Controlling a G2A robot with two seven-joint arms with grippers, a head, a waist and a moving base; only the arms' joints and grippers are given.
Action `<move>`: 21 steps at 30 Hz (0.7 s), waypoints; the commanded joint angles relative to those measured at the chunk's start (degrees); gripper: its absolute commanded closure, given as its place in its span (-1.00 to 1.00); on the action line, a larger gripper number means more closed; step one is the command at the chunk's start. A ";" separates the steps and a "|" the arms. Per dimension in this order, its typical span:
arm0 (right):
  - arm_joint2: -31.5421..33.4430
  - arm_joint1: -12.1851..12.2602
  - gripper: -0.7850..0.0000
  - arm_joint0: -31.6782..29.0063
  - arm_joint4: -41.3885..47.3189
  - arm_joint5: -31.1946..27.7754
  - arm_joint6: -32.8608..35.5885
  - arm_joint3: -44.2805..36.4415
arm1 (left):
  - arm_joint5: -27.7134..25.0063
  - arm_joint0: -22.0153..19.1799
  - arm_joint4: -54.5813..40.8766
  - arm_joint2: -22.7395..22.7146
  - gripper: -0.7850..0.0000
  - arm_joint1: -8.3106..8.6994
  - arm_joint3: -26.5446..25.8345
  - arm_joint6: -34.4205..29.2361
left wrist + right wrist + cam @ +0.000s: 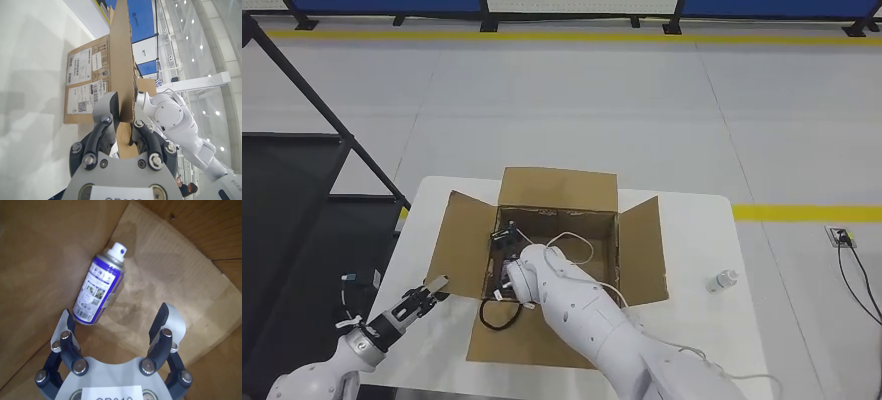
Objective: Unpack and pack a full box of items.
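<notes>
Box [560,188] sits open on the worktop [694,235]; our left tool [125,108] clamps its side flap [121,56]. Inside, our right tool [115,313] hangs spread beside a spray can [98,289] that seems to lie against the wall. We should centre over the can's body before closing.

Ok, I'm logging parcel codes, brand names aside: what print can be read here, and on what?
"2C": on the lower white label on the box side.
"A": near the same label's corner.
Upper label, its barcodes and small lines: too small to read.
Spray can label: too blurred to read.
Tags on the left tool and right tool: cut off at the edge.
</notes>
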 commanded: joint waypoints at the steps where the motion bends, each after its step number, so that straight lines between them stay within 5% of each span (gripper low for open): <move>1: 0.14 -0.05 -1.00 0.46 -0.14 0.78 0.09 0.13 | -0.19 0.05 -0.26 -0.14 1.00 0.09 0.05 -0.27; 21: 1.16 0.11 -1.00 2.48 -2.78 3.46 5.69 1.39 | 0.17 -0.44 0.52 0.81 1.00 0.79 1.25 0.09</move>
